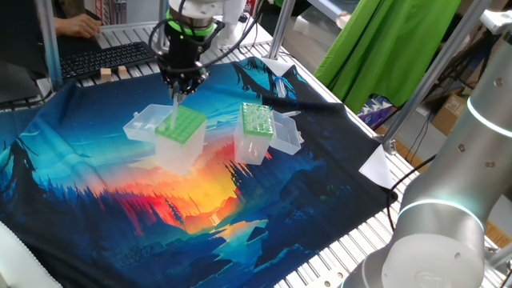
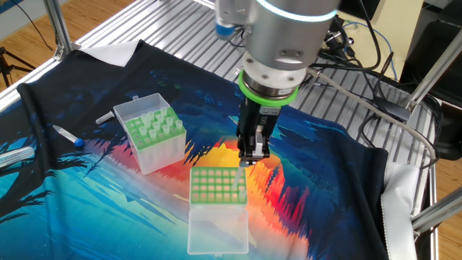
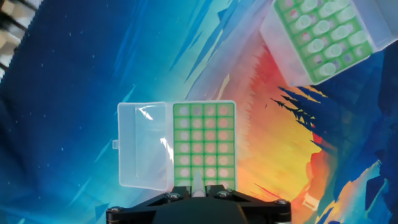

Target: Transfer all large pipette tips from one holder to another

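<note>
My gripper (image 2: pixel 250 154) hangs over the narrower box with the close-set green hole plate (image 2: pixel 215 185), its clear lid (image 3: pixel 144 145) folded open beside it. The jaws are shut on one large pipette tip (image 2: pixel 241 175), a whitish cone pointing down, its lower end at a hole near the plate's edge. From one fixed view the same gripper (image 1: pixel 178 88) holds the tip (image 1: pixel 175 104) above that box (image 1: pixel 182 126). In the hand view the tip (image 3: pixel 198 184) shows between the fingers. The wide-holed light-green holder (image 2: pixel 150 131) stands apart, with several tips (image 2: pixel 160 124) upright in it.
A printed cloth (image 1: pixel 96 200) covers the table. A blue-capped pen (image 2: pixel 68 135) lies left of the holder. A keyboard (image 1: pixel 106 56) and a person's hand (image 1: pixel 77 25) are at the far edge. Another part of my arm (image 1: pixel 448 200) fills the near right corner.
</note>
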Controlling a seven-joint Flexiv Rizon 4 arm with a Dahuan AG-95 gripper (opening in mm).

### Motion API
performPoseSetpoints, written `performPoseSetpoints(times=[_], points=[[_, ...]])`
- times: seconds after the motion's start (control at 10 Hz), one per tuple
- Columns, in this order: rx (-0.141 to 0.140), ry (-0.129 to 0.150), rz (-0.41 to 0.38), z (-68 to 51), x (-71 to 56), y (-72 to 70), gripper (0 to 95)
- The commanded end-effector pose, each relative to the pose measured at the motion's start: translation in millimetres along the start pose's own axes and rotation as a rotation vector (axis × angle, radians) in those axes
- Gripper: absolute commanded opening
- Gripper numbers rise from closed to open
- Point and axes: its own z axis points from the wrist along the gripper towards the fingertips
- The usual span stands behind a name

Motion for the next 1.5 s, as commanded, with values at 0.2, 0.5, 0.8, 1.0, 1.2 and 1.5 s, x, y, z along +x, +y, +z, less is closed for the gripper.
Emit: performPoseSetpoints(times=[0.2, 0.5, 0.8, 1.0, 1.2, 1.5], points=[[0.044, 0.005, -0.03, -0.3, -0.6, 1.2, 0.0], [0.044, 0.011, -0.024, -0.3, -0.6, 1.2, 0.0], [0.048, 0.014, -0.035, -22.3, -2.8, -4.2, 0.0], [0.046, 0.021, -0.035, -37.6, -4.5, -9.2, 0.0], [0.037, 0.036, -0.039, -51.3, -6.1, -14.5, 0.0], [0.019, 0.065, -0.089, -69.2, -11.7, -23.4, 0.0]])
